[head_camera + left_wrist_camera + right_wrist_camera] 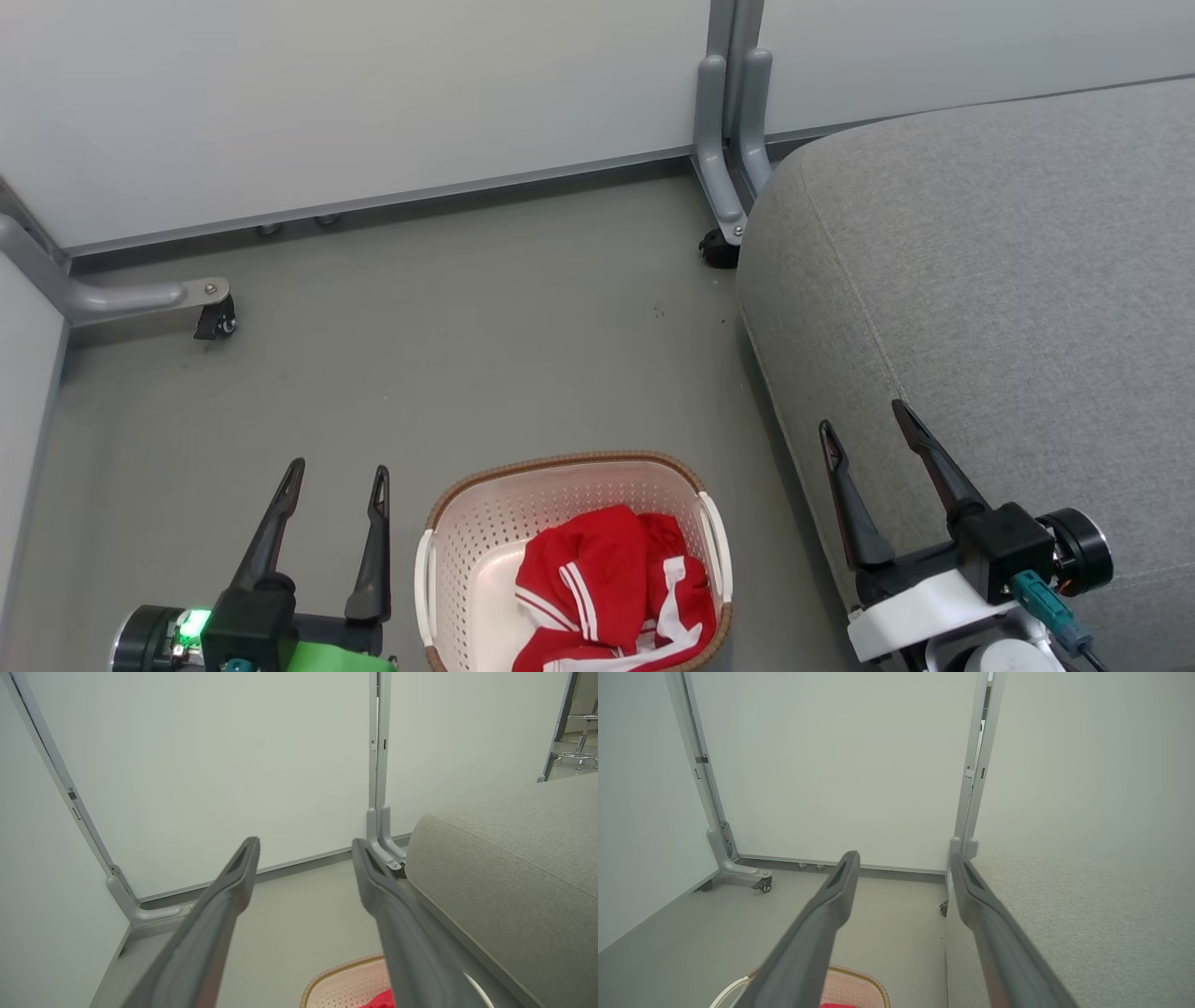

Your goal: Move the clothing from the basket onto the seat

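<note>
Though near seat (980, 280) edge, basket (560, 462) apart; L gripper (340, 467), R gripper (861, 414) agape.

Red clothing (611, 588) heaped in basket (485, 551) beside seat (990, 280).

text: none legible | labels: none readable | brands: none | numbers: none | signs: none

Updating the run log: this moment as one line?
left gripper: open | right gripper: open | red white-striped fabric clothing: in cream perforated plastic basket | grey fabric seat: right of basket
</note>
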You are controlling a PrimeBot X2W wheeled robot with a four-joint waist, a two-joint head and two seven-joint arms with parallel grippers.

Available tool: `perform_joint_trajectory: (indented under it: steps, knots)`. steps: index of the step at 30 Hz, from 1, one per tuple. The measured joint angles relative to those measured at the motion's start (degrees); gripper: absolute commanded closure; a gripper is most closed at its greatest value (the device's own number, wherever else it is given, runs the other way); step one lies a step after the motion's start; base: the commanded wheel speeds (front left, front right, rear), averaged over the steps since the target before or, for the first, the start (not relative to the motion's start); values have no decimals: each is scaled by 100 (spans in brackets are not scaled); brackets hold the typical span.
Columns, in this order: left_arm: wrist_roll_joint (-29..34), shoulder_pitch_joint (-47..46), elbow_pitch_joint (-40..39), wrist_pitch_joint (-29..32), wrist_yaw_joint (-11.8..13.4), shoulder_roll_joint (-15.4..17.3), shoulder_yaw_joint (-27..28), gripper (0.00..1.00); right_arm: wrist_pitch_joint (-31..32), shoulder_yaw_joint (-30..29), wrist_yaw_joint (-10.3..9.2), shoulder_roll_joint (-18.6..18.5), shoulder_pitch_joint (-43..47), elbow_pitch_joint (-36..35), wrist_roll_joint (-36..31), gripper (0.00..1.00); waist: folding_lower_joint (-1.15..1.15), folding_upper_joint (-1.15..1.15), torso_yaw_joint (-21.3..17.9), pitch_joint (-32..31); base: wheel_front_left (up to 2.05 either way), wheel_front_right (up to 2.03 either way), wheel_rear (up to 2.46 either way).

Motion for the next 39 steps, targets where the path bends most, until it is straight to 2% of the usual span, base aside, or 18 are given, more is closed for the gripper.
perform_joint_trajectory:
  steps: [10,17,33,39]
  knots:
    - [-264,-260,296,-9,-23,0,-27,0,0,-75,0,0,-275,-171,1,0,0,0,-31,434,0,0,0]
    - [-883,-851,783,-8,-25,207,-478,0,0,-10,0,-1,-753,-366,-25,0,0,0,-114,991,0,0,0]
    - [-1862,-2859,2191,-9,-30,1007,-2419,0,-1,-412,0,-5,-1832,-1265,210,0,1,0,-407,2645,0,0,0]
    - [-2196,-3645,2764,-8,-32,1306,-3378,0,0,-610,0,-5,-2129,-1606,346,0,1,0,-530,3342,0,0,0]
